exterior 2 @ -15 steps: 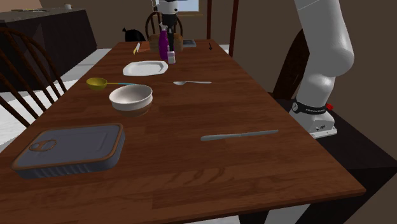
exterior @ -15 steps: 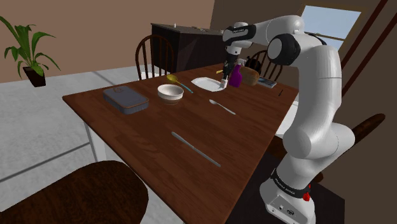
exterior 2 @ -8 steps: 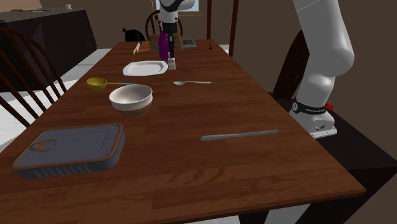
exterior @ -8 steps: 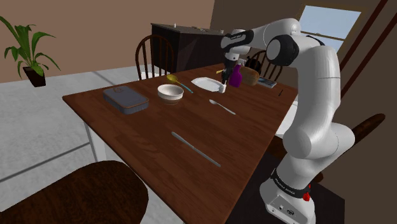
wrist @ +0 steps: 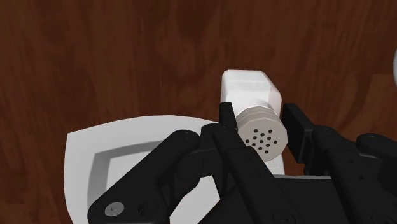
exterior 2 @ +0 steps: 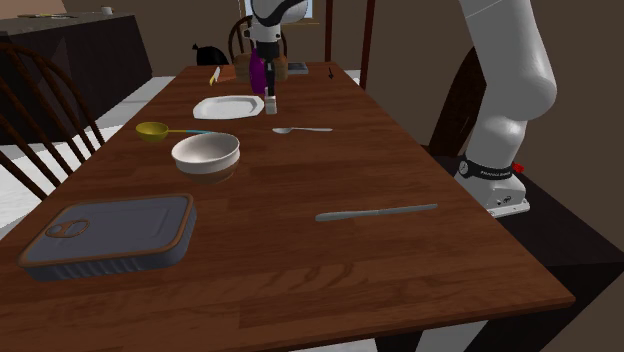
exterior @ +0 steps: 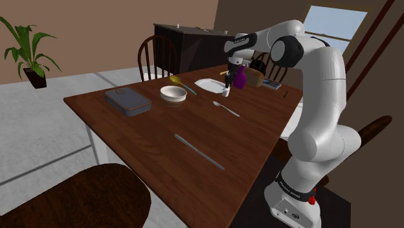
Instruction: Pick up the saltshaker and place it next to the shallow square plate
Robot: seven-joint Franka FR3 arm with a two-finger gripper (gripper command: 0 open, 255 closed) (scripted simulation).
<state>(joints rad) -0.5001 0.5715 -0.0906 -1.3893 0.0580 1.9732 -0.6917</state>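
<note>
Table of dark wood first: on it you have a closed grey tin, a white bowl and the shallow square plate. Your gripper clamps the upright saltshaker by its cap, just beside the plate's corner.

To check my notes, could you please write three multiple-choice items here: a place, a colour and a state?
1. The saltshaker is, relative to the square plate: A at its middle; B beside it; C far from it.
2. The bottle near the gripper is: A green; B purple; C orange.
3. The gripper is: A open; B shut on nothing; C shut on the saltshaker.
Key: B, it is just off the plate's rim; B, its body is purple; C, both fingers clasp its cap.
</note>
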